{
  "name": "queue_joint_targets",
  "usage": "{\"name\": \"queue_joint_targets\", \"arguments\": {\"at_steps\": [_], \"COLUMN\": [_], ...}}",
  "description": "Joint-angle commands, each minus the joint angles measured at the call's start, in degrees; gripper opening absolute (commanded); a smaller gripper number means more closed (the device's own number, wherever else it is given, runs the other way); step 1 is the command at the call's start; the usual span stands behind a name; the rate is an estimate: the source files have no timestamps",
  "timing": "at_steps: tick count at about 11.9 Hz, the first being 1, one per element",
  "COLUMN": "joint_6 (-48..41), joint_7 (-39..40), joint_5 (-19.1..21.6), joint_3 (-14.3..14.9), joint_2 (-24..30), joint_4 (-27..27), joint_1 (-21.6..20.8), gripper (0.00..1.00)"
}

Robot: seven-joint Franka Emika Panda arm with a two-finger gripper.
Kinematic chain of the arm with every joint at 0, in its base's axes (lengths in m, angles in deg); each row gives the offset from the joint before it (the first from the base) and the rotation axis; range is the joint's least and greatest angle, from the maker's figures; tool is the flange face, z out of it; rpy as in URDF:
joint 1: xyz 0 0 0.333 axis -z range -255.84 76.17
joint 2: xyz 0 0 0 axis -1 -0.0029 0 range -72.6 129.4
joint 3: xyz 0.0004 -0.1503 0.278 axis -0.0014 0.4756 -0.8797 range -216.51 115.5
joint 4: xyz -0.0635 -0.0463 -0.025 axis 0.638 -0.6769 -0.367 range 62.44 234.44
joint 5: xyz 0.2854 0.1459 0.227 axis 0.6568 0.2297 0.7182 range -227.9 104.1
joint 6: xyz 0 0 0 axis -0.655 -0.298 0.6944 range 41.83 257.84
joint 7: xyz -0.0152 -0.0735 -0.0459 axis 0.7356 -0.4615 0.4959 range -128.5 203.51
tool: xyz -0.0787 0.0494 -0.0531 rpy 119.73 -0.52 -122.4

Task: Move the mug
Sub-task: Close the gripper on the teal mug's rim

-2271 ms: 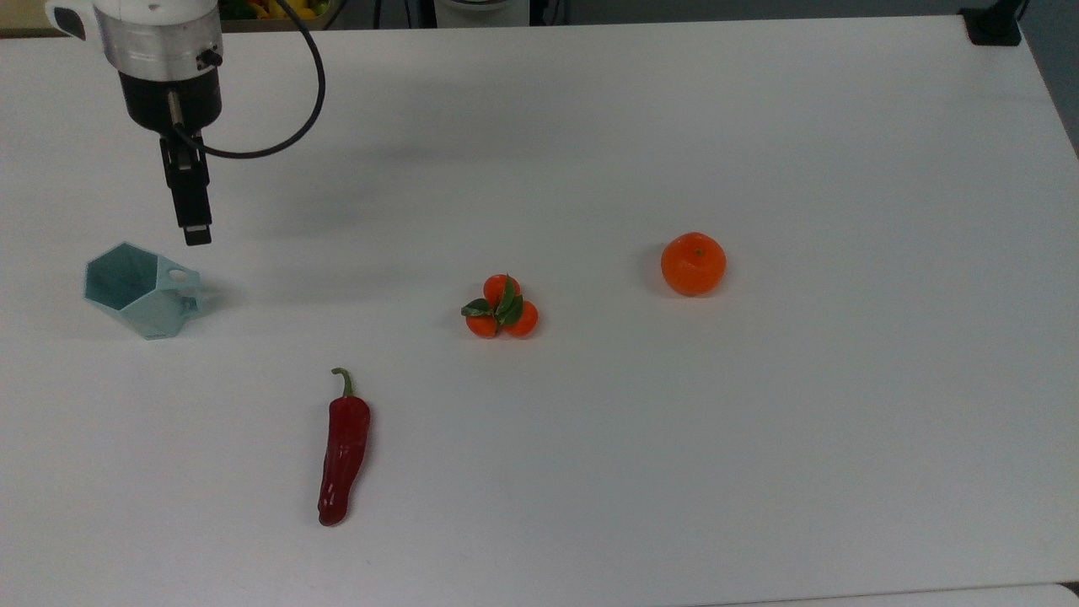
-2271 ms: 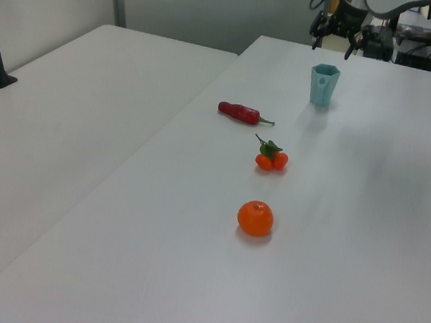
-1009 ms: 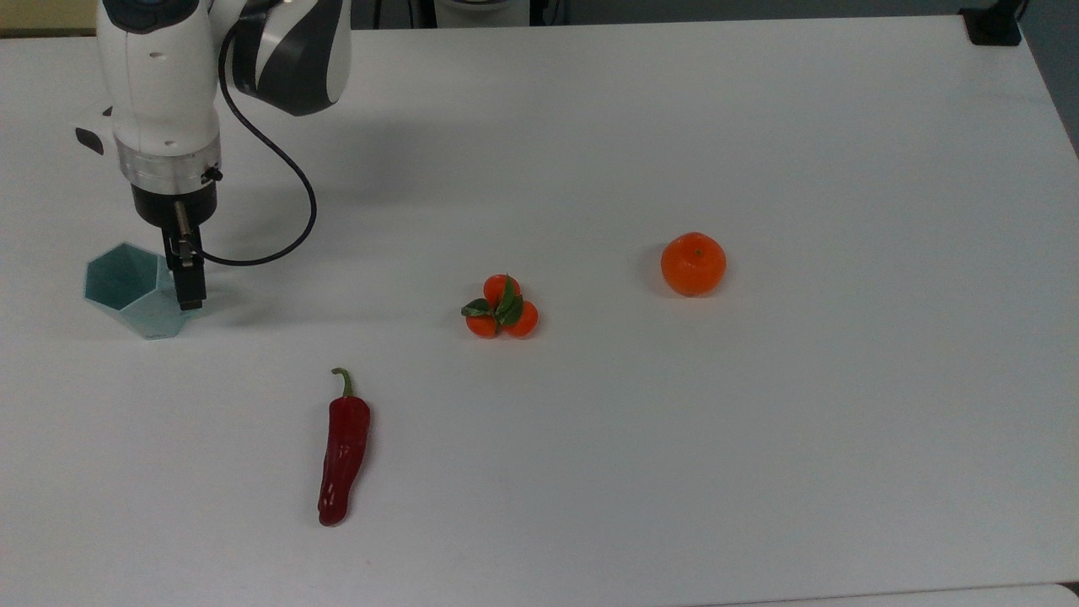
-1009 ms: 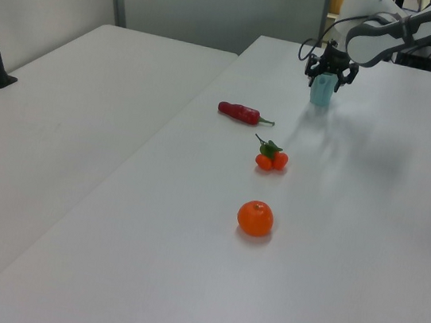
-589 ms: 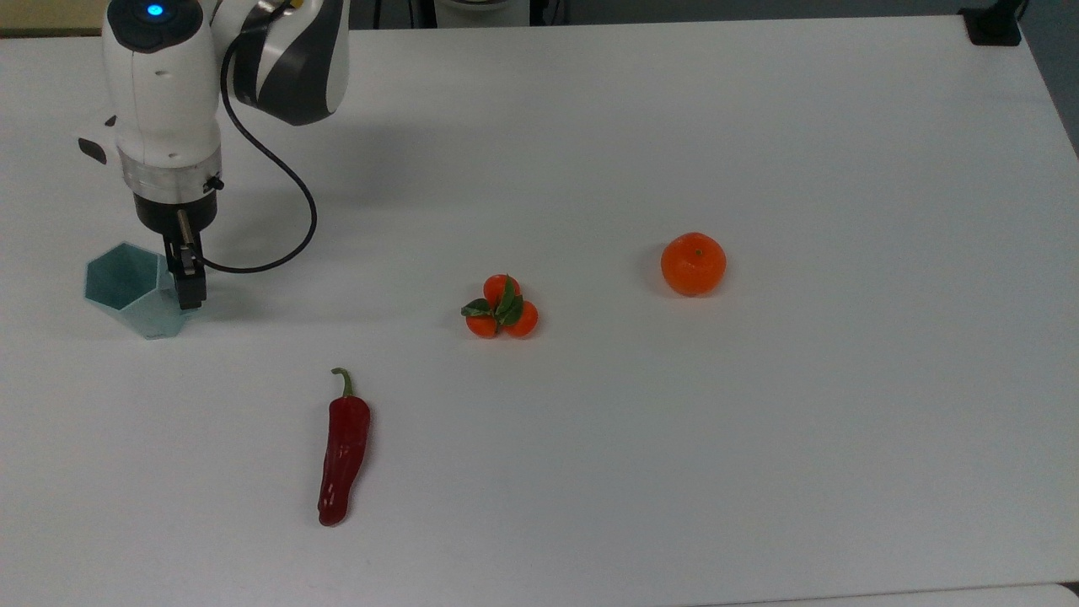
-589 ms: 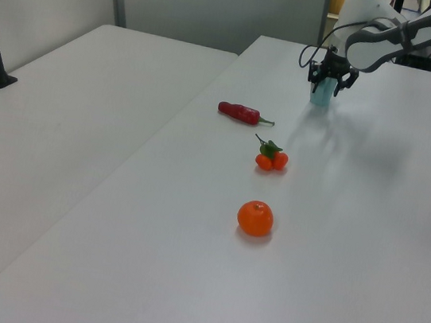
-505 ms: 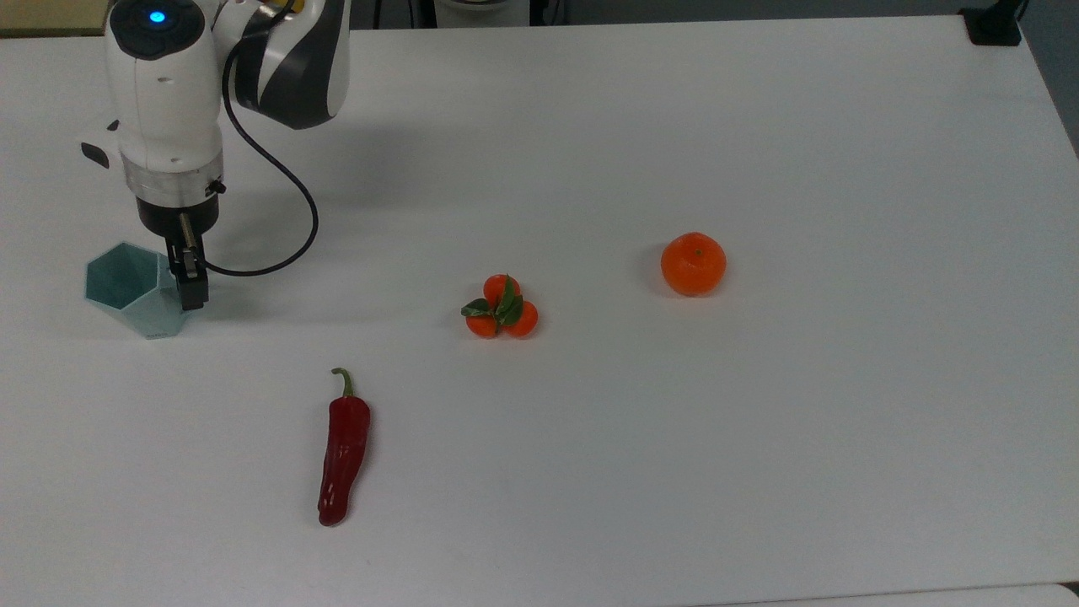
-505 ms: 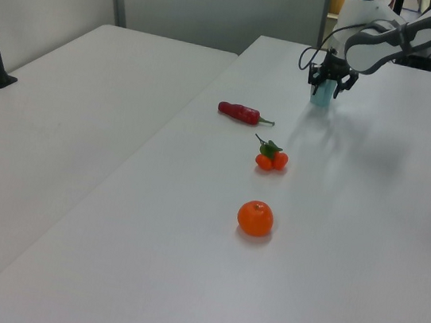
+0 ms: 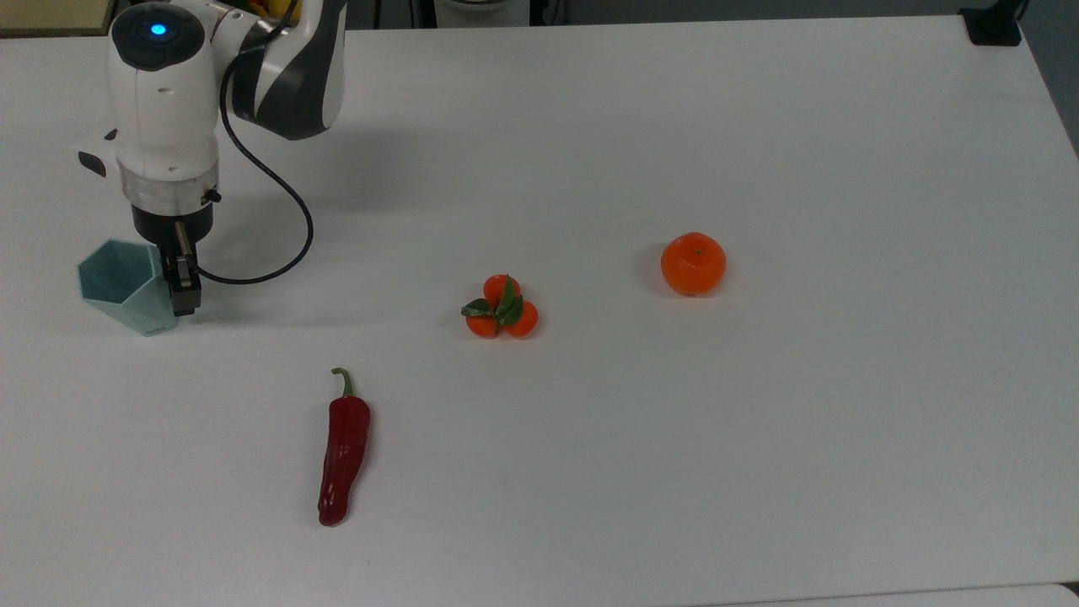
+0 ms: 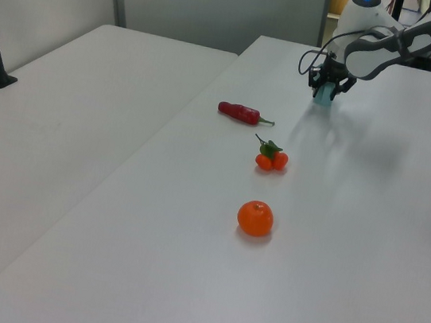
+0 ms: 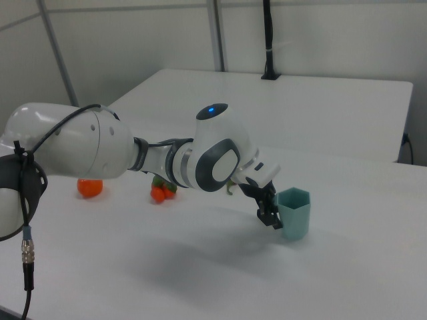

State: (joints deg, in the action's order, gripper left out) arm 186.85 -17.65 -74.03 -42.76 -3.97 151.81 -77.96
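Note the mug (image 9: 120, 285), pale teal with a hexagonal rim, standing upright on the white table (image 9: 674, 464) at about nine o'clock in the top view, well apart from the red chilli (image 9: 343, 447), the cluster of small oranges (image 9: 501, 308) and the single orange (image 9: 693, 264). The gripper (image 9: 183, 291) sits against the mug's three-o'clock side in the top view, where the handle would be; its fingers are still parted, and closing.

Judged by its thin walls and faceted form, the mug is probably light, stiff and hollow (likely plastic, though that is a guess). Its smooth faces taper towards the base, so a hold on the body from above could slide. You would do better to take the handle or pinch one wall at the rim, one finger inside and one outside. Being light and narrow-footed, it may tip if you nudge it sideways near the top.
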Motion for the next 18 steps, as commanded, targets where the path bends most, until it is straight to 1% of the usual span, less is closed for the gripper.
{"name": "queue_joint_targets", "arguments": {"at_steps": [1, 3, 5, 6, 9, 12, 14, 16, 18], "joint_6": [1.3, 1.3, 1.3, 1.3, 1.3, 1.3, 1.3, 1.2, 1.0], "joint_7": [-1.2, -1.1, -1.0, -1.0, -0.9, -0.8, -0.7, -0.7, -0.7], "joint_5": [-2.9, -3.0, -3.0, -3.0, -3.8, -4.0, -5.0, -5.0, -5.0], "joint_3": [0.2, 0.2, 0.2, 0.2, 0.2, 0.2, 0.2, 0.2, 0.2], "joint_2": [-1.0, -1.1, -1.1, -1.1, -1.1, -1.0, -0.7, 0.0, 0.5], "joint_4": [-0.4, -0.4, -0.4, -0.4, -0.4, -0.3, -0.3, -0.3, -0.2], "joint_1": [0.1, 0.1, 0.2, 0.2, 0.2, 0.5, 0.5, 0.5, 0.4], "gripper": [0.45, 0.35, 0.27, 0.20, 0.09, 0.07, 0.05, 0.05, 0.02]}}
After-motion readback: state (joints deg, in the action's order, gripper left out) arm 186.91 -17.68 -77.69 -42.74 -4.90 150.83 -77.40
